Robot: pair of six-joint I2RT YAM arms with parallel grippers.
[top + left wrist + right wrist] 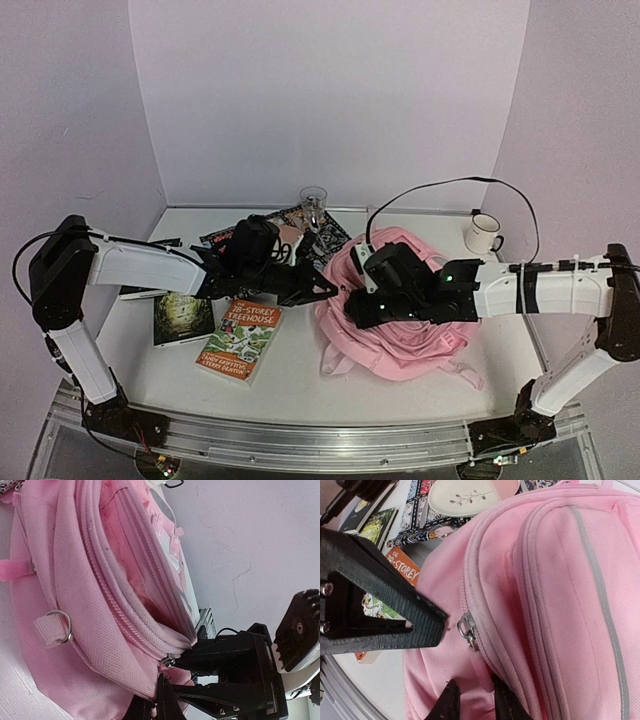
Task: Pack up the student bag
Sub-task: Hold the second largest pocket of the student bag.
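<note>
The pink student bag (405, 335) lies right of centre on the table and fills both wrist views (75, 605) (560, 595). My left gripper (328, 290) is at the bag's left edge, its jaws (152, 700) pinched on bag fabric just below the zip. My right gripper (352, 305) meets it there. Its fingertips (502, 702) sit either side of the pink pull tab (482, 672) that hangs from the metal zip slider (467, 627) and hold it. The slider also shows in the left wrist view (170, 661). The zip line looks open.
An orange "Storey Treehouse" book (240, 340) and a green book (183, 318) lie left of the bag. A patterned cloth placemat carrying a plate (465, 495) sits behind them, with a glass (313, 200). A white mug (484, 233) stands at the back right.
</note>
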